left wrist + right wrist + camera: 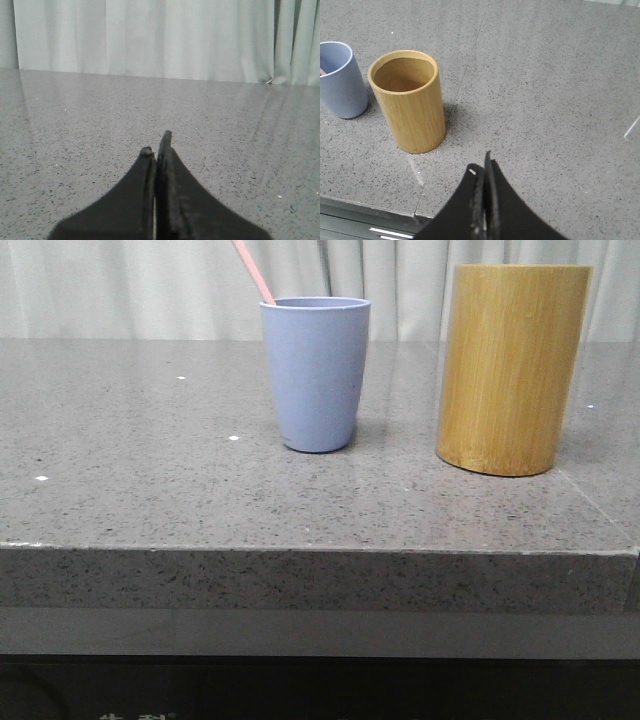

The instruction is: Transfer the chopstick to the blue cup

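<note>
The chopstick (253,271) leans inside the blue cup (316,373); light, stiff, slippery, best pinched mid-shaft; both jaws closed, empty.

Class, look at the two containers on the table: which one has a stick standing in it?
The blue cup: a pink chopstick leans out over its rim. The taller bamboo cylinder beside it looks empty inside.

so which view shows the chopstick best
The front view: the chopstick leans out of the blue cup over its rim, running up past the picture's edge. The right wrist view catches just a pink sliver inside the cup at the picture's edge. The left wrist view faces bare table and curtain.
</note>
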{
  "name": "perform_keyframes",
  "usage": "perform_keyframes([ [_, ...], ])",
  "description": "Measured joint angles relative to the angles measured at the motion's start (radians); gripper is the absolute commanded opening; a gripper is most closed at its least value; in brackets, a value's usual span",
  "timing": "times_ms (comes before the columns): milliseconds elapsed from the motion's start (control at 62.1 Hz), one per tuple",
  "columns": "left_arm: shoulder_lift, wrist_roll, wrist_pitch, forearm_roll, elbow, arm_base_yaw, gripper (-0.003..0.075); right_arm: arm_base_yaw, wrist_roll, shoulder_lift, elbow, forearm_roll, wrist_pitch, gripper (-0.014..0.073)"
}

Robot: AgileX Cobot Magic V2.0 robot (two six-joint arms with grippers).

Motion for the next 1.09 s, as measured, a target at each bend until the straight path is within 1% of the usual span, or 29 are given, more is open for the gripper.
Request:
perform_keyframes([
  [290,0.000,0.034,0.020,-0.023,0.000,0.001,-0.0019,0.000,0.000,0.000,0.000,0.000,0.000,-0.0069],
  [869,0.000,0.036,0.022,-0.023,0.000,0.001,-0.0019,0.000,0.000,-0.002,0.007,0.000,-0.002,-0.0069],
  [918,0.000,0.036,0.022,-0.023,0.000,0.001,-0.0019,-0.004,0.000,-0.007,0.029,-0.003,-0.020,-0.0069],
  [982,0.000,0.036,0.022,-0.023,0.000,0.001,-0.0019,-0.011,0.000,-0.042,0.100,-0.005,-0.079,-0.0069],
  [1031,0.000,0.036,0.022,-0.023,0.000,0.001,-0.0019,-0.017,0.000,-0.076,0.166,-0.007,-0.138,-0.0069],
  [1095,0.000,0.036,0.022,-0.023,0.000,0.001,-0.0019,-0.030,0.000,-0.144,0.289,-0.007,-0.268,-0.0069],
])
